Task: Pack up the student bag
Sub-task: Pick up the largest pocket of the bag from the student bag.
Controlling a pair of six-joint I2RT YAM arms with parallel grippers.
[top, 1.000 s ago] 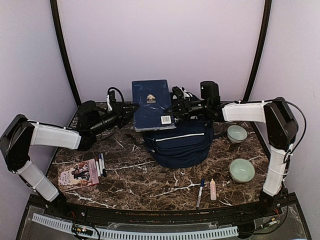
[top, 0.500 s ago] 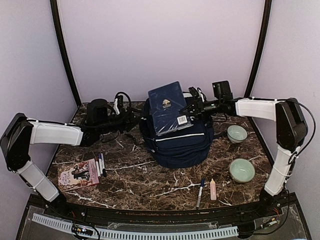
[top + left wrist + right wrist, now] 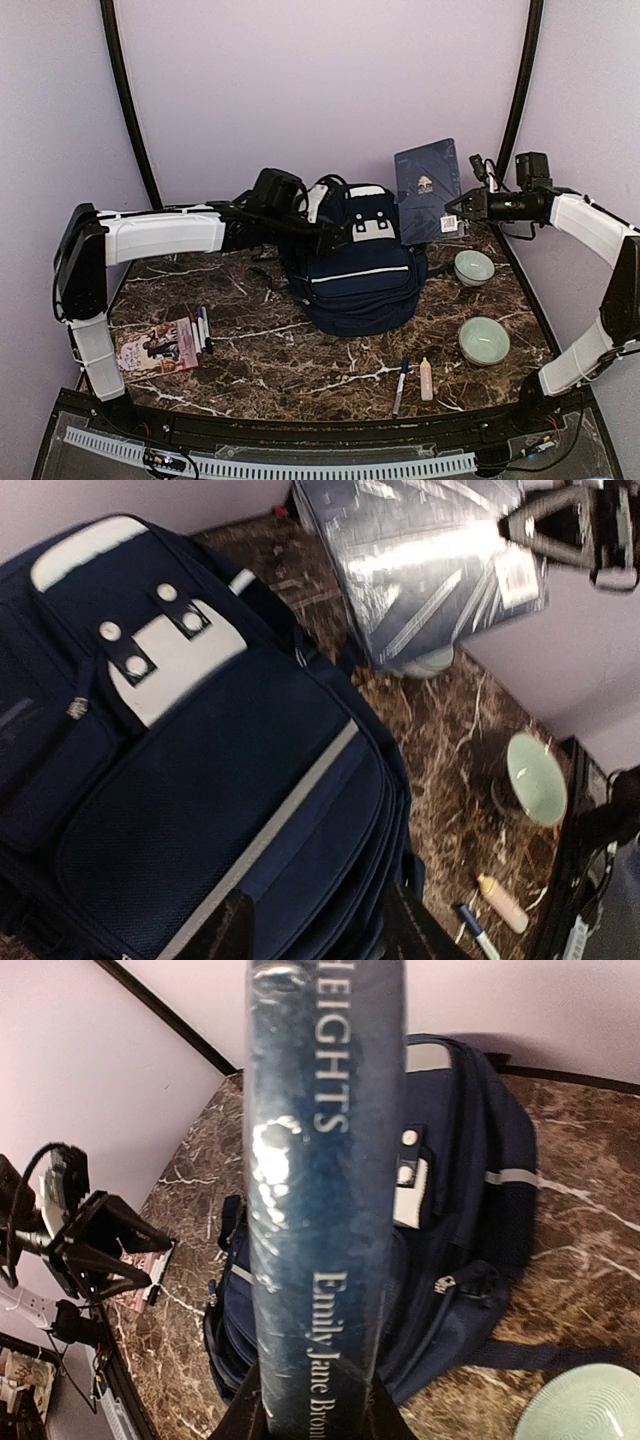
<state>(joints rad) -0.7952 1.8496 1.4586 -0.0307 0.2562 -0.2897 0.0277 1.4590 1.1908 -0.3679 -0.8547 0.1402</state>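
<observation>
Dark brown marble-patterned desk (image 3: pixel 270 350) with white veining, top view.

- **Centre:** large navy-blue fabric backpack (image 3: pixel 360 285) with a white stripe, resting on the surface with its front pockets toward the camera.
- **Right of frame:** upper pale green round bowl (image 3: pixel 474 267), near the backpack's right side. The lower pale green round bowl (image 3: pixel 484 341) sits apart from it, toward the lower right.
- **Lower centre-right:** slim white-and-dark marker pen (image 3: pixel 401 385) and small peach-coloured tube (image 3: pixel 426 379), side by side.
- **Lower left:** illustrated paperback book (image 3: pixel 156 348), lying flat, with a cluster of dark and white pens (image 3: pixel 203 329) along its right edge.
</observation>
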